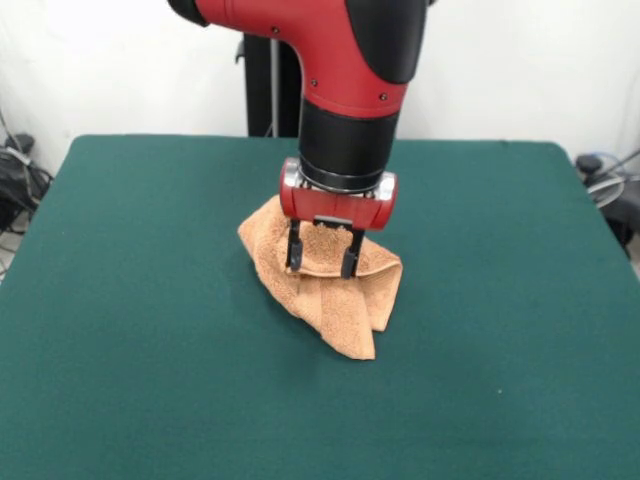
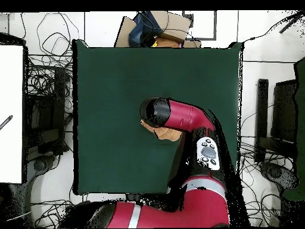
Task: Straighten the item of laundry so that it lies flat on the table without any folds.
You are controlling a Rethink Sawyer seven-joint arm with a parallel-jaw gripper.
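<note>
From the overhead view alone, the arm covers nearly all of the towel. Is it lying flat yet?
Observer: No. From the front, the towel is a bunched heap, with layers folded over each other.
Operator: Where is the gripper?
Observer: The gripper is above the heap, its fingers apart with nothing between them.
Operator: Does any part stick out from the heap?
Observer: Yes, a folded tail tapers out over the green table toward the side away from the pedestal.
</note>
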